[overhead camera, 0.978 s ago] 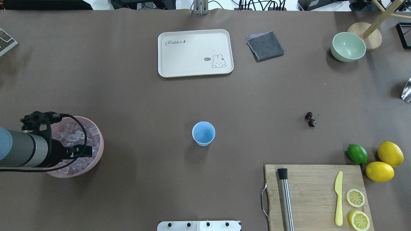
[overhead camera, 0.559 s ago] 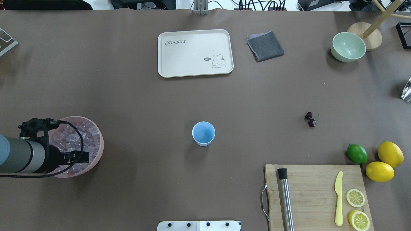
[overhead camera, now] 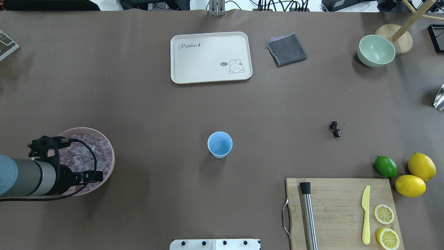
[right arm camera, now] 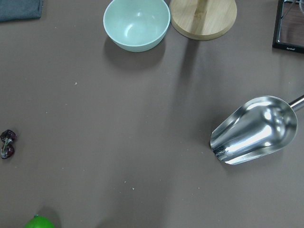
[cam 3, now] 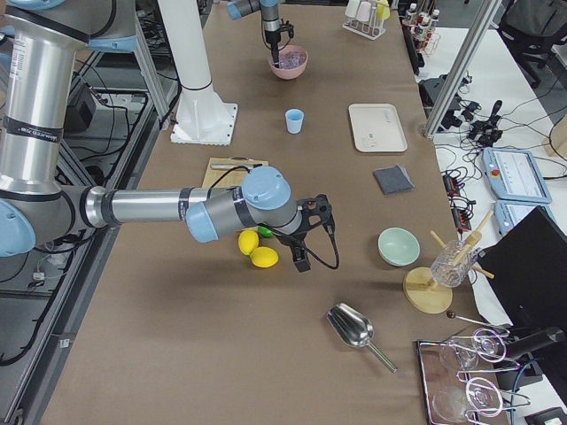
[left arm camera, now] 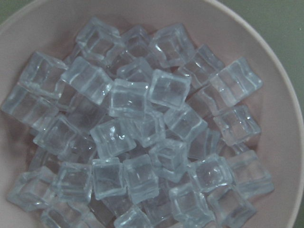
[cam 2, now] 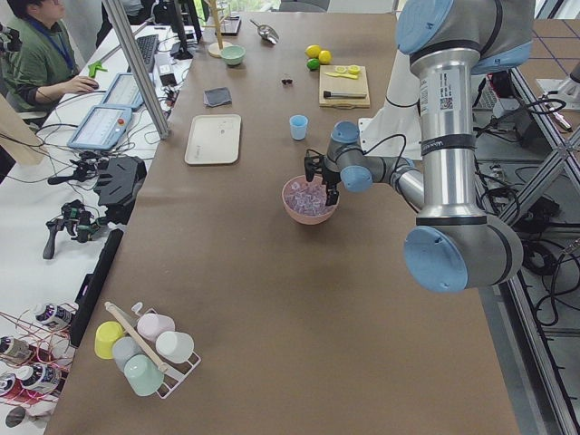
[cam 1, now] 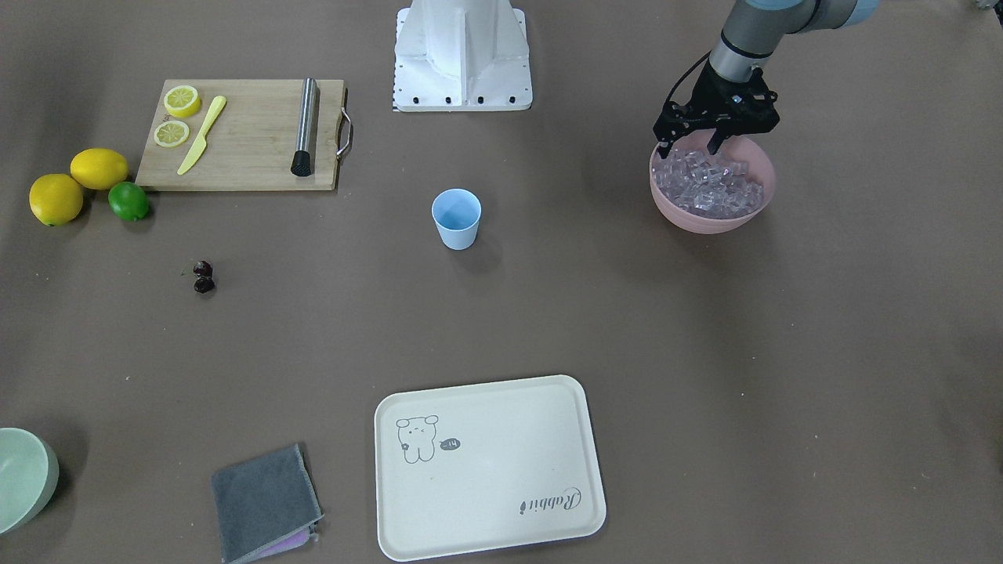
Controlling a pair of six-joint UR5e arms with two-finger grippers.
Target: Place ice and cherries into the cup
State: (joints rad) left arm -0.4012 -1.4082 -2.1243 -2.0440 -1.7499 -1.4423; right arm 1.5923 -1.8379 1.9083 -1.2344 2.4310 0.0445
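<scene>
The ice (cam 1: 709,184) fills a wide pink bowl (cam 1: 705,222) on the table's left side; the ice cubes fill the left wrist view (left arm camera: 137,133). My left gripper (cam 1: 688,149) is open, its fingers spread and dipped into the bowl's robot-side edge among the cubes. In the overhead view the fingers are visible above the ice (overhead camera: 81,152). The light blue cup (overhead camera: 220,144) stands upright and empty mid-table. The cherries (overhead camera: 335,129) lie on the table to the right. My right gripper (cam 3: 301,252) hovers beyond the lemons; it is open.
A cream tray (overhead camera: 210,57), a grey cloth (overhead camera: 286,49) and a pale green bowl (overhead camera: 376,50) lie at the far side. A cutting board (overhead camera: 340,211) with knife, muddler and lemon slices, a lime (overhead camera: 386,166) and two lemons are front right. A metal scoop (right arm camera: 254,130) lies far right.
My left gripper has moved toward the robot's side of the pink bowl and lower into the ice. The bowl has shifted slightly to the right.
</scene>
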